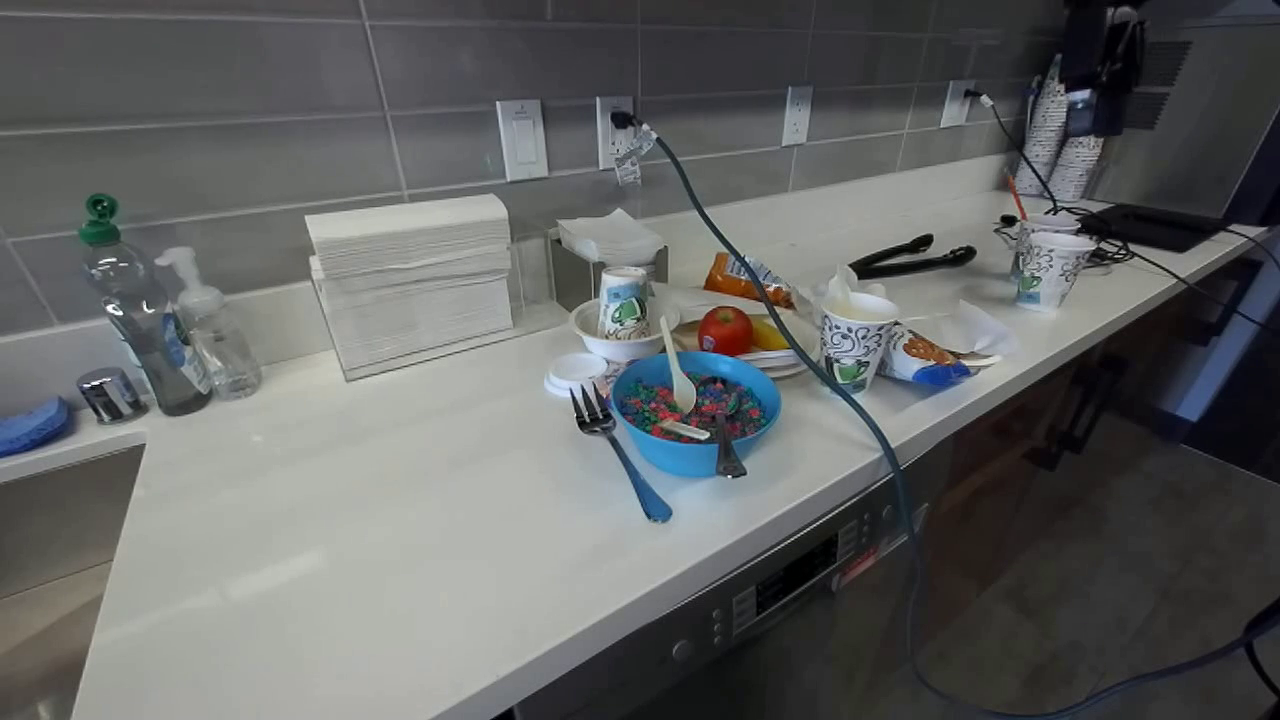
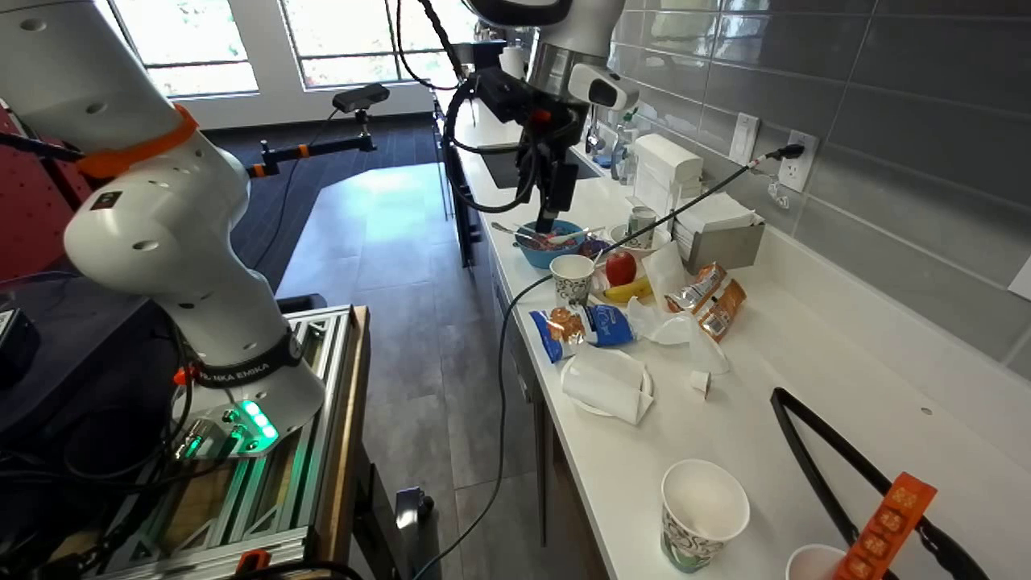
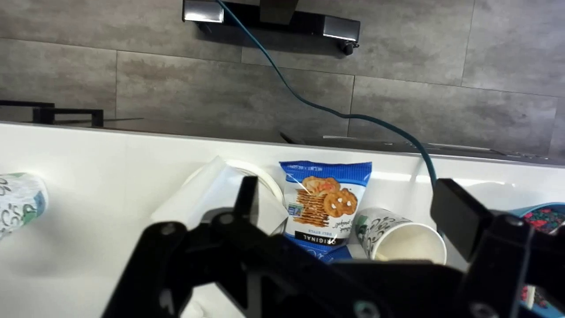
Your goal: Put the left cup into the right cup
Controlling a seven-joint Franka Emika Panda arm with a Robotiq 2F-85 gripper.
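Note:
Several white printed cups show; I cannot tell surely which two are the left and right cups. One upright cup [image 1: 855, 345] with dark swirls and green print stands by the blue bowl; it also shows in an exterior view [image 2: 572, 278] and the wrist view [image 3: 384, 227]. Another upright cup [image 1: 1050, 275], with swirls and a bluish base, stands farther along the counter; it shows in an exterior view [image 2: 697, 519] and the wrist view [image 3: 20, 205]. A blue-green printed cup [image 1: 625, 305] sits upside down in a white bowl. My gripper [image 3: 353, 207] is open and empty, high above the counter.
A blue bowl [image 1: 690, 455] holds coloured bits and utensils. A cracker bag [image 3: 326, 203], a covered plate [image 2: 608, 387], an apple [image 1: 725, 330] and black tongs [image 1: 915, 257] lie around. A cable [image 1: 860, 415] hangs across the counter edge. A cup [image 2: 809, 560] holds an orange packet.

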